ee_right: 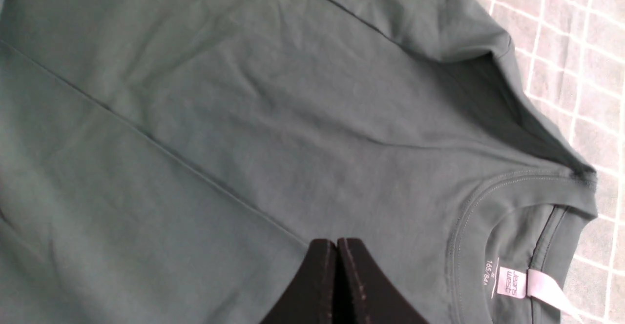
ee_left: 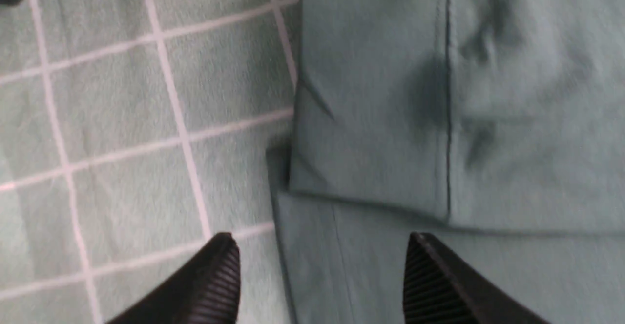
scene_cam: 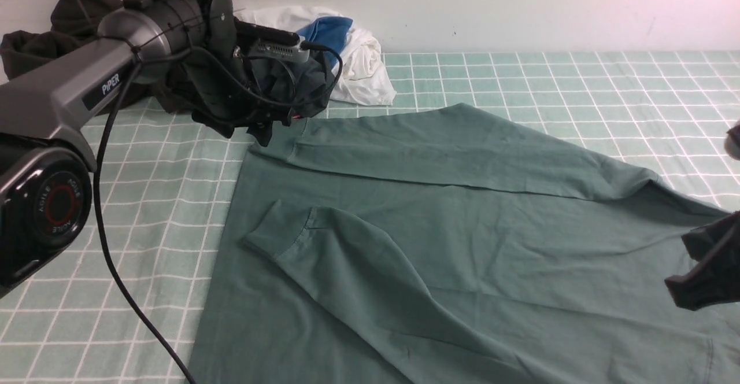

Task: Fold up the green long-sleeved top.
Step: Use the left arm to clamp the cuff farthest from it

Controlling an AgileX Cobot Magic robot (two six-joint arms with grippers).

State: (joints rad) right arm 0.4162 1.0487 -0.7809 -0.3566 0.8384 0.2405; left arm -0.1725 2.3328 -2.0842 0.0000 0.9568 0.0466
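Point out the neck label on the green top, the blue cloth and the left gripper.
Neck label (ee_right: 511, 282): right wrist view, its printed face.
Blue cloth (scene_cam: 330, 32): front view, its upper part.
Left gripper (ee_left: 320, 275): left wrist view, between its fingertips.

There are one green long-sleeved top (scene_cam: 474, 239), two hands, left (ee_left: 320, 246) and right (ee_right: 337, 246), and one garment heap (scene_cam: 361, 74), its pieces too overlapped to count.
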